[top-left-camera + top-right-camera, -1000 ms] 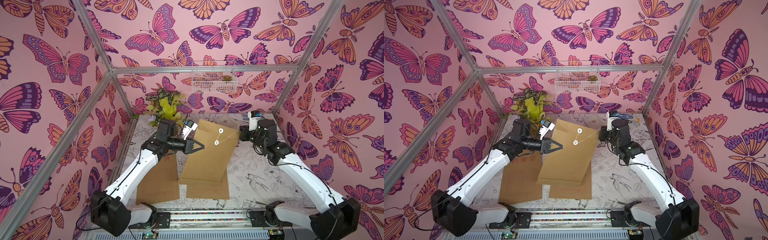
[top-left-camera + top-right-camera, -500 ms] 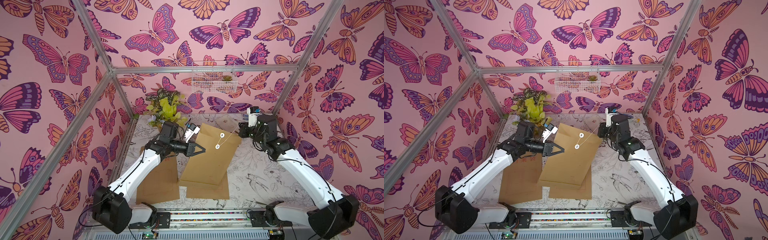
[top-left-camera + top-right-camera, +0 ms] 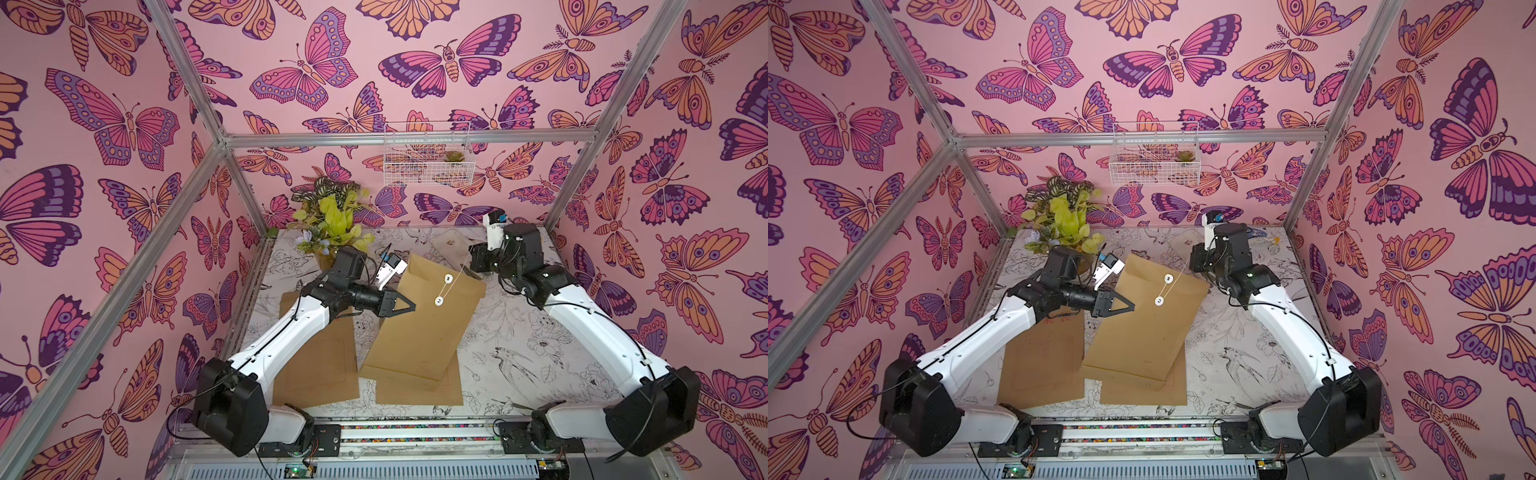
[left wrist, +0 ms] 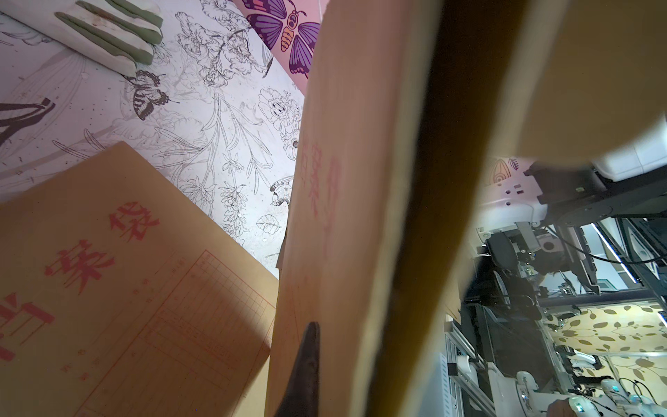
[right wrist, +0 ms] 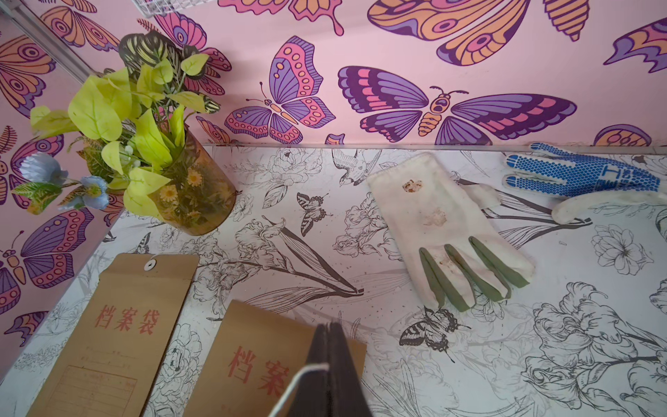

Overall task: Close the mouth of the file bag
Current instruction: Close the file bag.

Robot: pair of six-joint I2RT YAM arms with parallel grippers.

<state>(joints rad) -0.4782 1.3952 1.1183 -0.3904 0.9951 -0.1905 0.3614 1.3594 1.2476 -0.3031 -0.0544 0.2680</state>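
The file bag (image 3: 419, 328) (image 3: 1142, 332) is a brown paper envelope, held tilted above the table with its two white discs facing up. My left gripper (image 3: 409, 307) (image 3: 1128, 307) is shut on its left edge. In the left wrist view one dark finger (image 4: 306, 361) presses the bag's printed underside (image 4: 343, 216). A white string (image 3: 457, 268) runs from the discs to my right gripper (image 3: 473, 266) (image 3: 1194, 264) at the bag's far right corner. In the right wrist view that gripper (image 5: 330, 326) is shut on the string (image 5: 299, 377).
Two more brown file bags (image 3: 320, 357) (image 3: 419, 388) lie flat on the table, one under the held one and one to its left. A vase of leaves (image 3: 332, 232) stands at the back left. A white glove (image 5: 444, 224) and a blue dotted glove (image 5: 577, 173) lie near the back wall. A wire basket (image 3: 428, 160) hangs on that wall.
The left gripper has carried the bag a little toward the front of the table. The right gripper has shifted left along the back, still holding the string.
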